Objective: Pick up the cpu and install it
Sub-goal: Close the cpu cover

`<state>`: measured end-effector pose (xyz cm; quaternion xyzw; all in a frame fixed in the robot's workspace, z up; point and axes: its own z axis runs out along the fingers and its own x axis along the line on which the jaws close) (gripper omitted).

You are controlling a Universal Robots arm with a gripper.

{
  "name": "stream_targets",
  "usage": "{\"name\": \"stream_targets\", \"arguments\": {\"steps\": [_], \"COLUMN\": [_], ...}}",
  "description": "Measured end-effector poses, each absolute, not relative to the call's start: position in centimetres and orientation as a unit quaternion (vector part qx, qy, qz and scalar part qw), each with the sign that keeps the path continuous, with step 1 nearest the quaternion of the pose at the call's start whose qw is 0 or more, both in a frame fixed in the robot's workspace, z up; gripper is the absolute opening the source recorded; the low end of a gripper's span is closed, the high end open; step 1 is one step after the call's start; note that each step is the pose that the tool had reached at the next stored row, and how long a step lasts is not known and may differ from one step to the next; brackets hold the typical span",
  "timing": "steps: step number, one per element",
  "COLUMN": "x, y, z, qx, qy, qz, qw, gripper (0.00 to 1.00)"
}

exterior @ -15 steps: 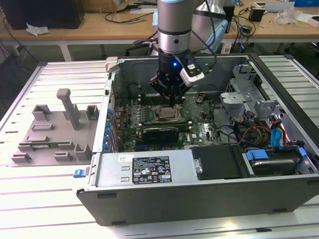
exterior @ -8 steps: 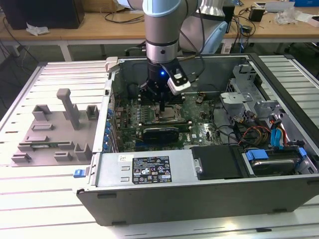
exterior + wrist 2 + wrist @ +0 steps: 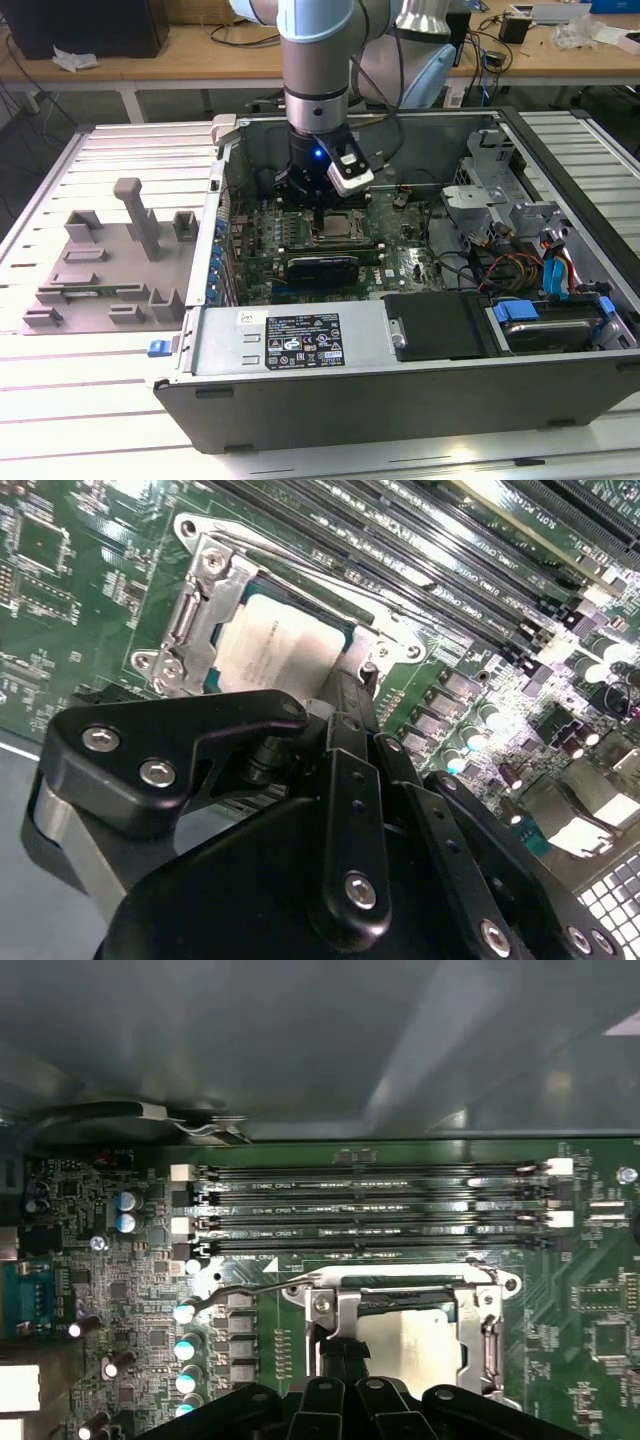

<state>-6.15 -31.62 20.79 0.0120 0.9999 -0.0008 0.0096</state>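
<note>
- At the socket, the gripper point(image 3: 350, 685) has its jaws drawn together with nothing between them, as far as both wrist views show; the tip stands at one edge of the cpu point(image 3: 275, 645).
- The cpu lies flat inside the metal socket frame point(image 3: 195, 615), silver top up, and is not in the jaws' grasp.
- Risk: with the tip this close to the chip's rim, a small sideways drift could shove or tilt the cpu. If it is not fully down, that could bend the contacts beneath it.
- Risk: pressing down off-centre could rock the chip on one edge rather than seat it.
- Risk: the thin retention lever point(image 3: 240, 1290) juts out beside the frame, near the capacitors point(image 3: 185, 1345). The gripper's wide black links could catch it, or the memory slots point(image 3: 370, 1210) just beyond.
- Hidden: the gripper's own body covers the near edge of the cpu in both wrist views, so I cannot tell whether the tip touches it.
- Hard to make out: whether the chip sits flush, which way its corner mark faces, and whether the lever is latched.
- In the exterior view the gripper's fingers cover only the left edge of the socket inside the case point(image 3: 400, 400).
</note>
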Motion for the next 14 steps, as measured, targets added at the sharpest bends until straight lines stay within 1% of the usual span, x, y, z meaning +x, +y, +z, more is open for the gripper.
{"name": "stream_targets", "arguments": {"steps": [14], "x": [-5.82], "y": [-31.62], "z": [20.34], "qx": [0.012], "qy": [1.000], "qz": [0.000], "qw": [0.009], "gripper": [0.11]}}
